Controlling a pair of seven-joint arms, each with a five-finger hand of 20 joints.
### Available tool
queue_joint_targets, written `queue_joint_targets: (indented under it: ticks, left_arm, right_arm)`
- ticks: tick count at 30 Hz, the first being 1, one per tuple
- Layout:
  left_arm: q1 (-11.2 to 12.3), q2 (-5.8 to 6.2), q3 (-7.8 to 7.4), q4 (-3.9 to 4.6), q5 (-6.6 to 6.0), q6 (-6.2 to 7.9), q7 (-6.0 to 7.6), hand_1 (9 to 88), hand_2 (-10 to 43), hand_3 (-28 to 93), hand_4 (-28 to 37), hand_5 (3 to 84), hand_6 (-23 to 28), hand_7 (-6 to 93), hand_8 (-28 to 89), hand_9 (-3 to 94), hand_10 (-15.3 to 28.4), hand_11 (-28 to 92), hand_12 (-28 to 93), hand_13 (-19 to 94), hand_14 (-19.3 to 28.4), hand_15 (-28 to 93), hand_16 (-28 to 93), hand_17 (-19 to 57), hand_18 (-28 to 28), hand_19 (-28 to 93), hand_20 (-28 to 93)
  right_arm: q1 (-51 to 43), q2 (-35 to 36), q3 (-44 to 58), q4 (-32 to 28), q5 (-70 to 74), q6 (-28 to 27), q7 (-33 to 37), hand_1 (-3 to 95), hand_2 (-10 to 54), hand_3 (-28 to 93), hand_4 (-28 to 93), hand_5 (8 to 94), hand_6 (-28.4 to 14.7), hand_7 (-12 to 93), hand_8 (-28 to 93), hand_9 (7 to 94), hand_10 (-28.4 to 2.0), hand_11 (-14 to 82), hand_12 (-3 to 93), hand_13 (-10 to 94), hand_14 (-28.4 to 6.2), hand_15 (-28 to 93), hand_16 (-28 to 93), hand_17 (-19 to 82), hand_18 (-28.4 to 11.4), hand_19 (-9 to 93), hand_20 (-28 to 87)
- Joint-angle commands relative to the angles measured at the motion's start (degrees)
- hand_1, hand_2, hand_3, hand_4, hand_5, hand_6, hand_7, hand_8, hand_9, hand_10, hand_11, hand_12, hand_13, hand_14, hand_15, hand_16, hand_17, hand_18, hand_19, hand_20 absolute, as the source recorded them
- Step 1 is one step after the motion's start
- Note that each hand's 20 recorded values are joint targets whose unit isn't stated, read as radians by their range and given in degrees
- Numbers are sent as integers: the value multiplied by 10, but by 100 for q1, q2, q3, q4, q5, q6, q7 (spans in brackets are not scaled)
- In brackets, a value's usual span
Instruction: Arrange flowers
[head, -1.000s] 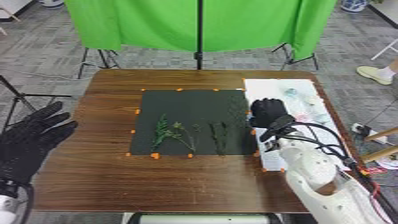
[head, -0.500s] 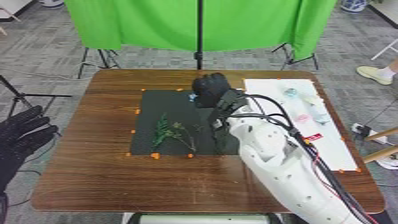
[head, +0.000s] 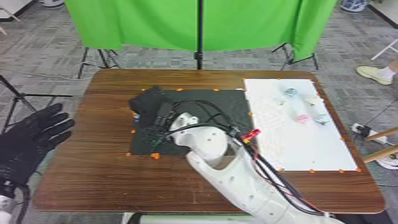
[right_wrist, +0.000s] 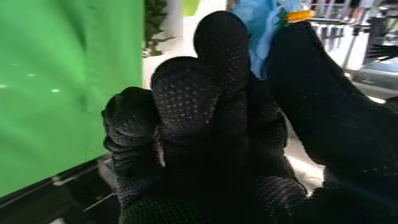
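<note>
Clearly, the blue flower is the thing being handled: in the right wrist view its petals rise at the top of the frame between the thumb and the fingers of the right hand, with a yellow-orange bit beside the thumb's tip. The fingers are closed on it in a pinch, the thumb pressing from the other side. In the head view that hand is left of the middle of the frame, over the left part of the dark mat, with a speck of blue at its left edge. Just below it, some green stems peek out beside the wrist; how many lie under the arm, I cannot tell.

Right of the mat, a white sheet bears a pale blue flower near its top, a pink flower lower down and another pale bloom just beside that one. Orange marks dot the edges of mat and sheet, both on the brown table. At the left edge of the frame the left hand is open, its fingers spread and holding nothing. Across the top hangs a green curtain.
</note>
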Motion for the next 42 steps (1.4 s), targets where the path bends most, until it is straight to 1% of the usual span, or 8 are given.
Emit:
queue_joint_targets:
  ticks: [1, 2, 7, 20, 26, 34, 39, 42]
  left_arm:
    - [-323, 288, 210, 102, 9, -50, -83, 213, -95, 805, -283, 426, -24, 269, -131, 286, 72, 338, 144, 242, 75, 336, 14, -59, 179, 438, 72]
    - [-331, 328, 233, 115, -4, -45, -63, 212, -95, 805, -283, 432, -25, 271, -132, 287, 69, 341, 145, 242, 71, 337, 17, -58, 177, 436, 74]
    - [-366, 299, 280, 127, 22, -57, -52, 215, -95, 803, -283, 459, -23, 269, -133, 304, 66, 351, 154, 247, 61, 341, 29, -54, 170, 429, 81]
    - [-446, 318, 346, 171, 18, -49, -66, 239, -74, 763, -283, 466, 5, 237, -119, 377, 104, 313, 172, 294, 107, 380, 23, -57, 189, 453, 81]
    - [-449, 275, 352, 171, 33, -56, -71, 243, -60, 750, -283, 444, 15, 226, -112, 374, 114, 298, 164, 297, 128, 385, 11, -61, 200, 463, 76]
    - [-403, 212, 329, 153, 45, -77, -53, 250, -44, 734, -283, 414, 23, 216, -106, 356, 126, 285, 150, 291, 145, 381, -3, -66, 211, 473, 68]
    - [-296, 118, 279, 121, 47, -51, 14, 252, -37, 728, -279, 391, 28, 208, -103, 333, 123, 277, 140, 280, 153, 368, -12, -69, 216, 476, 64]
    - [-212, 100, 266, 119, 12, -1, 70, 258, -27, 710, -267, 382, 30, 200, -98, 319, 127, 272, 132, 276, 158, 363, -15, -72, 220, 479, 61]
  right_arm:
    - [129, -428, -99, 438, -555, 218, -160, 483, -95, 851, -283, 723, -12, 509, -111, 865, -30, 258, 509, 774, -40, 675, 293, 399, -178, 930, 387]
    - [128, -462, -68, 499, -627, 228, -155, 483, -95, 851, -283, 723, -11, 509, -110, 865, -30, 257, 510, 774, -40, 675, 293, 399, -178, 930, 387]
    - [140, -478, 5, 667, -871, 246, -203, 486, -95, 844, -283, 719, -9, 508, -102, 864, -27, 250, 513, 773, -37, 671, 296, 397, -178, 928, 387]
    - [132, -438, 47, 743, -1172, -199, 22, 454, -95, 806, -283, 661, 2, 515, -106, 812, -28, 257, 500, 733, -34, 679, 304, 372, -171, 910, 400]
    - [152, -380, 20, 703, -1196, -397, 105, 424, -95, 769, -283, 637, 5, 524, -111, 794, -28, 267, 488, 718, -35, 690, 290, 361, -169, 902, 404]
    - [176, -384, 95, 687, -1280, -647, 96, 414, -95, 725, -283, 606, 10, 514, -105, 741, -30, 339, 429, 694, -34, 706, 272, 350, -165, 890, 417]
    - [187, -280, 111, 292, -1087, -1015, 179, 394, -95, 737, -283, 584, 14, 483, -112, 698, -37, 374, 398, 674, -35, 715, 266, 339, -165, 881, 424]
    - [265, -158, 101, 95, -898, -1195, 295, 356, -95, 769, -283, 546, 13, 439, -227, 626, -61, 468, 302, 637, -41, 737, 253, 320, -163, 869, 435]
